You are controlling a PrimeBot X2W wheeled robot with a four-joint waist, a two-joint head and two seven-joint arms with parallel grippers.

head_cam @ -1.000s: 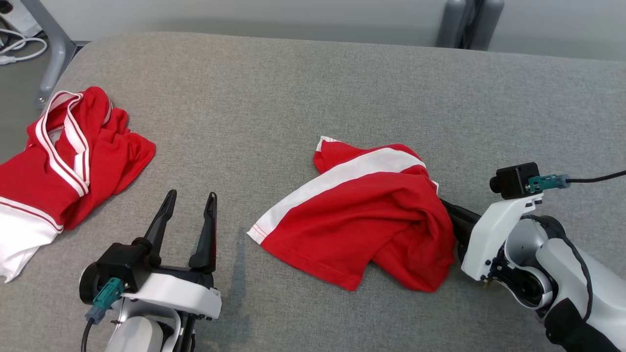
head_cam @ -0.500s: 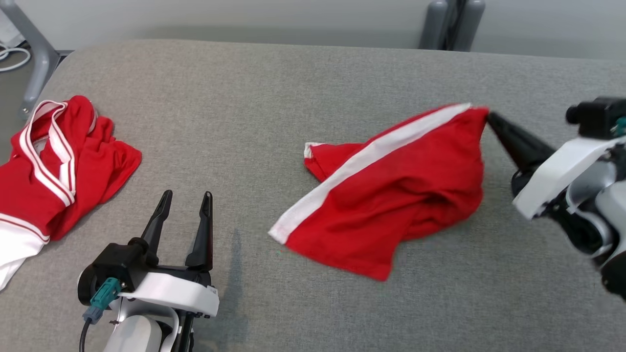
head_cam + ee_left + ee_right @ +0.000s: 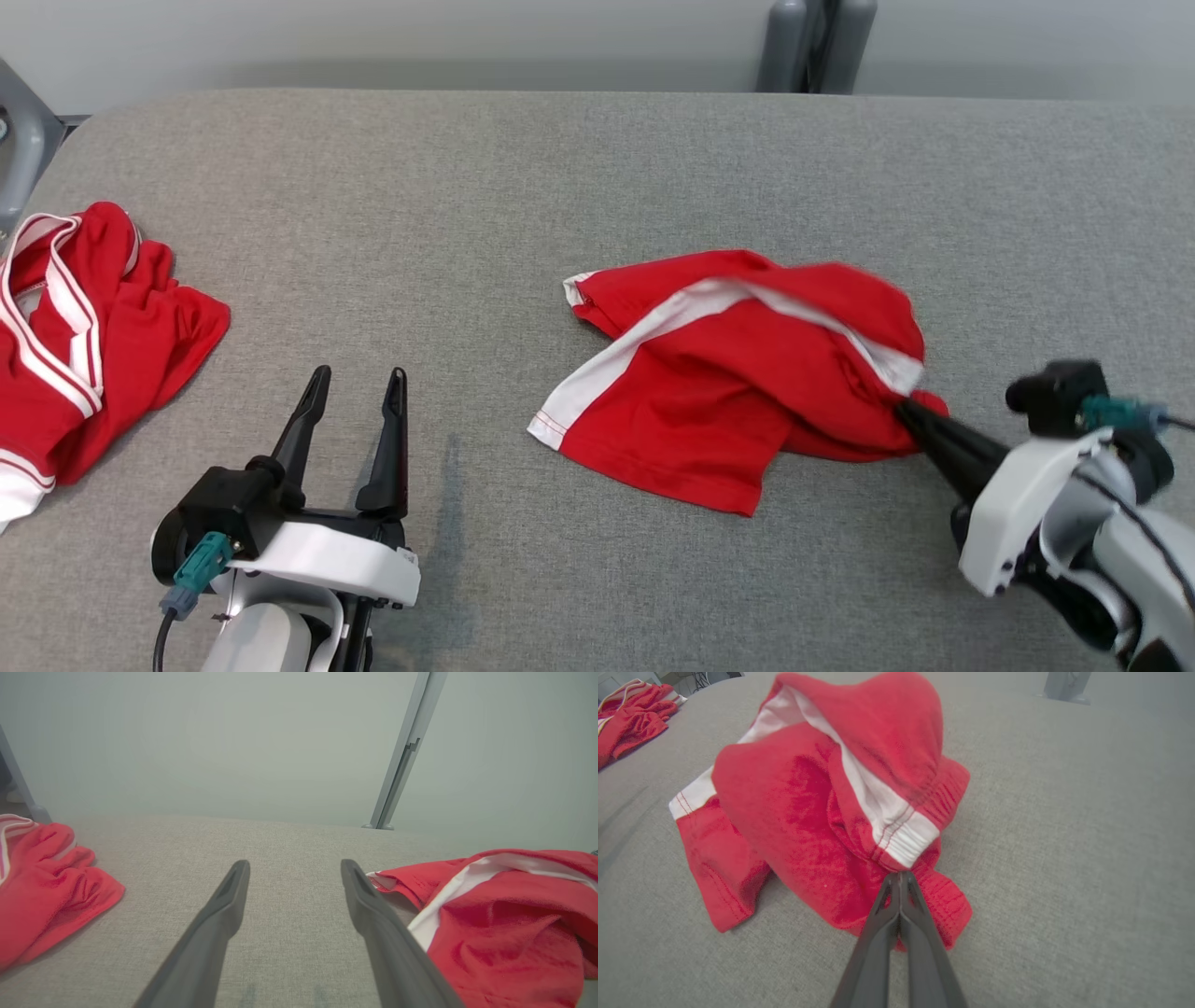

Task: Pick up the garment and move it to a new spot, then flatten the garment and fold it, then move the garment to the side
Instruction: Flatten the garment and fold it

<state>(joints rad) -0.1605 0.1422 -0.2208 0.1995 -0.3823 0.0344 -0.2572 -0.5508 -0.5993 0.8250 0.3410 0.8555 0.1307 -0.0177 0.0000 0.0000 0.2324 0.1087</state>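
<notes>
The garment [image 3: 738, 373] is a pair of red shorts with a white side stripe, crumpled on the grey padded table [image 3: 523, 187]. It shows large in the right wrist view [image 3: 822, 793] and at the right edge of the left wrist view [image 3: 504, 905]. My right gripper [image 3: 904, 406] is shut on the garment's waistband at its right end, the fingertips [image 3: 900, 877] pinching the elastic edge. My left gripper [image 3: 358, 375] stands open at the lower left, well apart from the garment, its fingers [image 3: 229, 896] holding nothing.
A second red garment with white trim [image 3: 75, 327] lies bunched at the table's left edge, and appears again as a red heap [image 3: 42, 891] and a far pile [image 3: 630, 704]. Grey metal legs [image 3: 812, 42] stand behind the table. Bare fabric surface lies between the two garments.
My right gripper closed on the garment's waistband, lifted it up and to the right, then brought it back down and nearer. The head camera shifted right. The left arm kept still.
</notes>
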